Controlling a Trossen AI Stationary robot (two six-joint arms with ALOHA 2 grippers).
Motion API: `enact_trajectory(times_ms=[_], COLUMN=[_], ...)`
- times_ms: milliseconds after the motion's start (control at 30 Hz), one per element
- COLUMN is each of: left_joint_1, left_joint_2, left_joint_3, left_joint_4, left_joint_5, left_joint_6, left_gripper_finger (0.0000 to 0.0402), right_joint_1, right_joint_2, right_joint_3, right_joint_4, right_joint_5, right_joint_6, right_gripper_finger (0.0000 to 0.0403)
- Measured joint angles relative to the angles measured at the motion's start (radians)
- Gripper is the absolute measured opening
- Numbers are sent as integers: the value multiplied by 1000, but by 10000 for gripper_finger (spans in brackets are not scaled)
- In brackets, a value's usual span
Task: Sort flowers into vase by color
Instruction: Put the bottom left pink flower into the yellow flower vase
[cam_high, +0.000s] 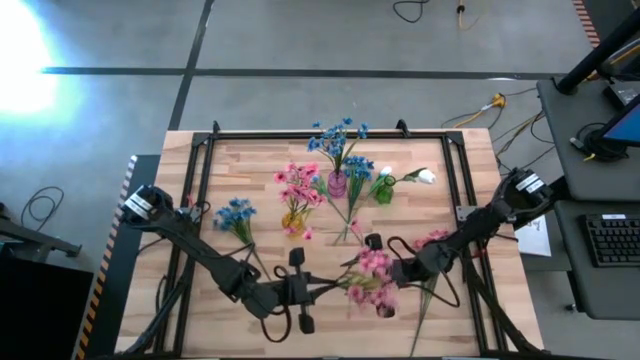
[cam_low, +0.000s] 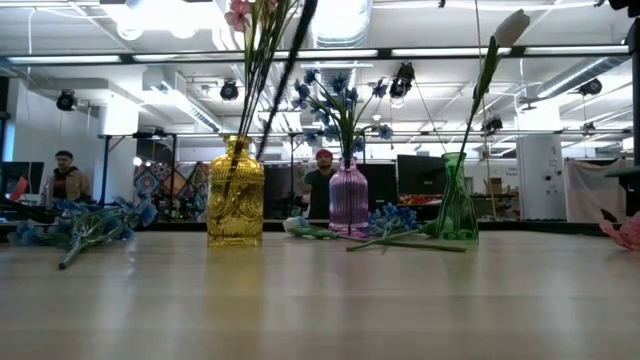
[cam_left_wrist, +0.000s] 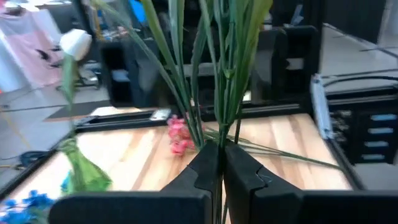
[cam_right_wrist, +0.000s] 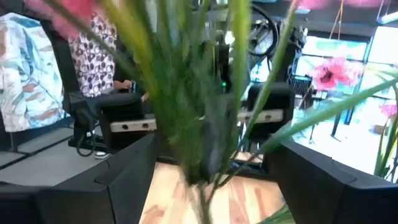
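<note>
My left gripper is shut on the green stems of a pink-blossomed spray near the table's front middle. My right gripper is open, one finger on each side of the same stems; whether it touches them I cannot tell. At the back stand three vases. The yellow vase holds pink flowers, the purple vase holds blue flowers, and the green vase holds a white bud. A blue spray lies on the table at the left. Another pink spray lies by my right arm. My left gripper pinches a bundle of several thin green stems between its two shut fingers. The stems fan out past the fingertips. In the high view the pink blossoms sit just beyond the fingers. The fingers hide the lower ends of the stems.
More blue blossoms and loose stems lie on the table in front of the purple vase. A black frame runs round the table's far edge and sides. People stand in the room beyond the table.
</note>
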Motion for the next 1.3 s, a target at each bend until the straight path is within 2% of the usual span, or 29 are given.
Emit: enact_trajectory(times_ms=[333, 567, 733, 900, 1100, 1300], left_joint_1=[1, 16, 18, 18, 18, 14], left_joint_2=[-10, -6, -6, -4, -5, -19], left_joint_3=[5, -5, -5, -5, -5, -7], left_joint_4=[13, 9, 11, 3, -2, -40], left_joint_5=[-73, -76, -70, -70, -76, -75], left_joint_6=[24, 40, 73, 82, 45, 2], left_gripper_finger=[0, 0, 0, 0, 3, 57], right_joint_1=[-18, -35, -53, -59, -59, -59], right_joint_2=[6, 19, 41, 45, 45, 45], right_joint_3=[0, 41, 62, 67, 66, 66], right_joint_4=[-1, -7, -9, -8, -5, -6], right_joint_5=[0, 6, 36, 35, 34, 35], right_joint_6=[54, 75, 91, 109, 119, 121], right_gripper_finger=[274, 268, 248, 194, 97, 20])
